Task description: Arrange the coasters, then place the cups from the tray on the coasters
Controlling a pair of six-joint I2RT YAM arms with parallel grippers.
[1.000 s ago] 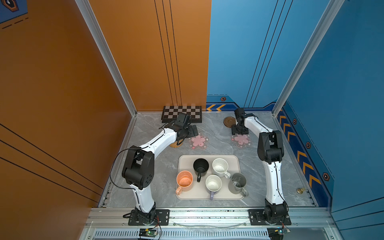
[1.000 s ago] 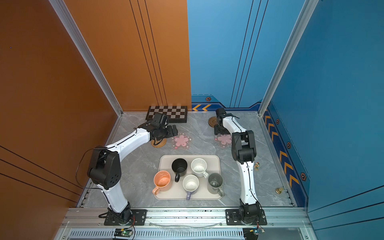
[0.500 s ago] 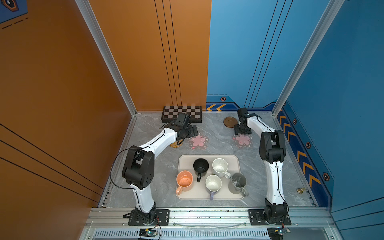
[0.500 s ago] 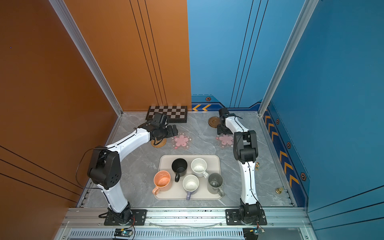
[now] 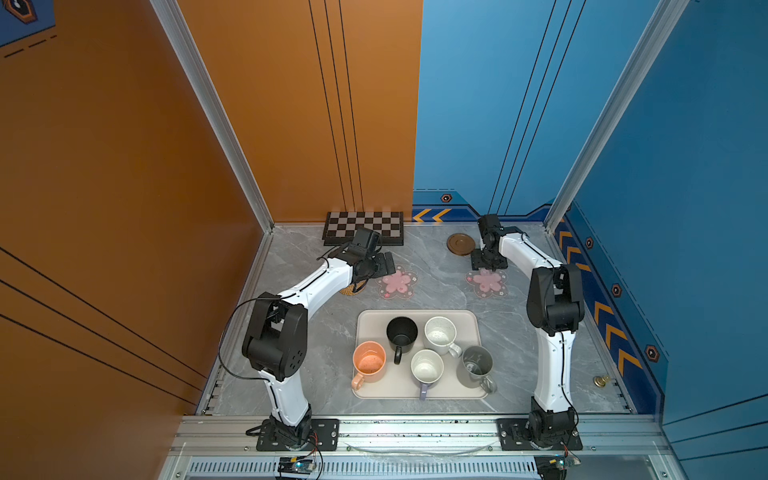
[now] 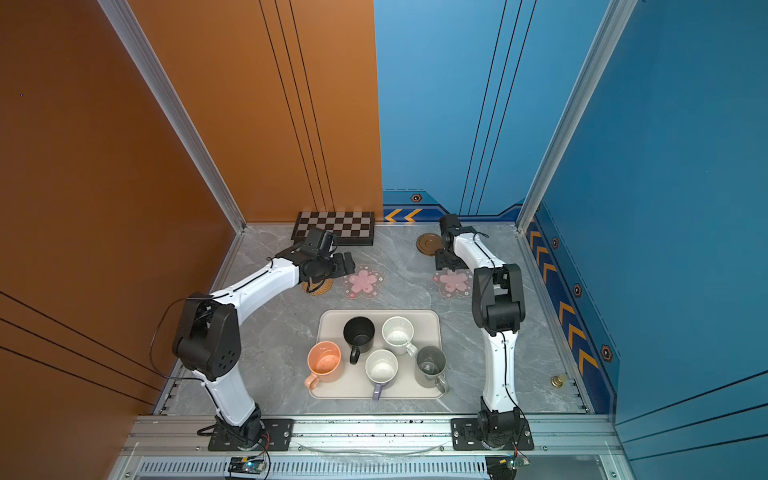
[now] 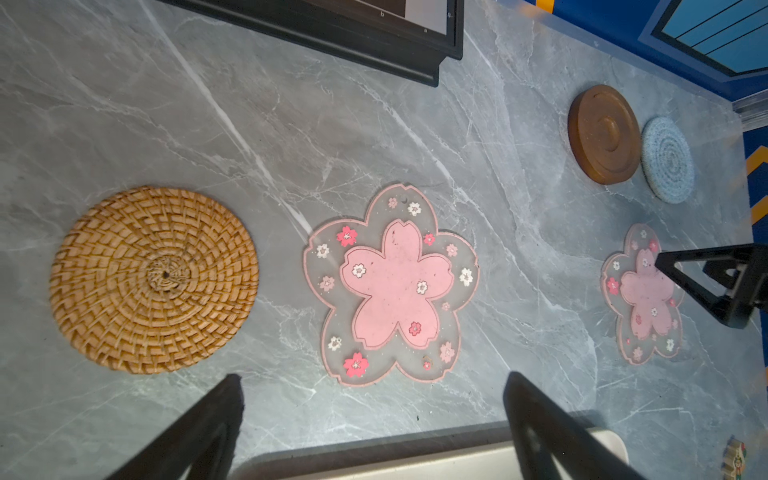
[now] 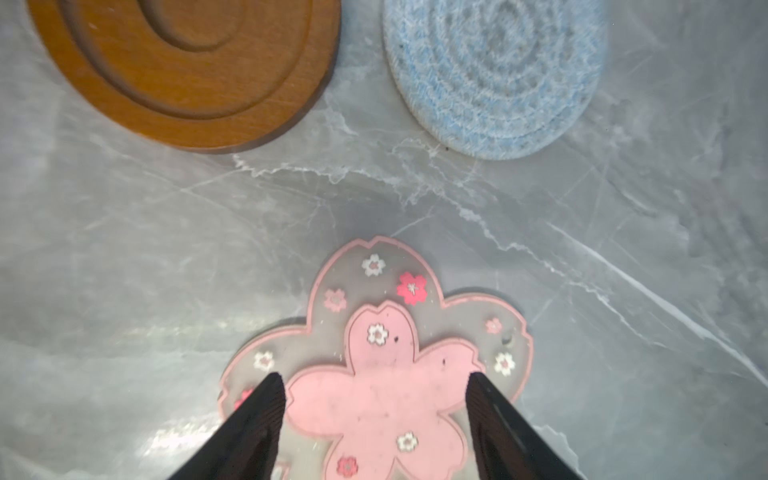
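surface: grey marble-look tabletop (image 5: 291,340), pale veins, glossy enough to throw glare in the wrist views. an aluminium rail (image 5: 415,432) runs along the near edge, with both my arm bases bolted to it.

room: orange wall (image 5: 124,166) on the left and across half the back, blue wall (image 5: 498,104) for the rest, yellow chevrons (image 5: 432,215) along the blue skirting. a chessboard (image 5: 363,227) lies against the back wall. small brass-coloured object (image 5: 600,380) near the right edge, too small to name.

coasters, all flat on the stone toward the back:
- rattan coaster (image 7: 153,278), partly under my left wrist in both top views.
- left cherry-blossom coaster (image 7: 392,286) just beside it.
- right cherry-blossom coaster (image 8: 386,374) well apart to the right.
- wooden coaster (image 8: 187,62) and grey-blue woven coaster (image 8: 494,70) behind that, a sliver of stone between them.

my left gripper (image 7: 373,376): fingers spread wide, nothing between them, by the left cherry-blossom coaster.

my right gripper (image 8: 374,376): fingers apart, straddling the right cherry-blossom coaster, gripping nothing. whether it touches the coaster i cannot tell.

cream tray (image 5: 415,392) sits front centre with five mugs upright in it: black mug (image 5: 402,332), white speckled mug (image 5: 439,334), peach-orange mug (image 5: 368,361), lavender mug (image 5: 427,368), grey mug (image 5: 474,365).
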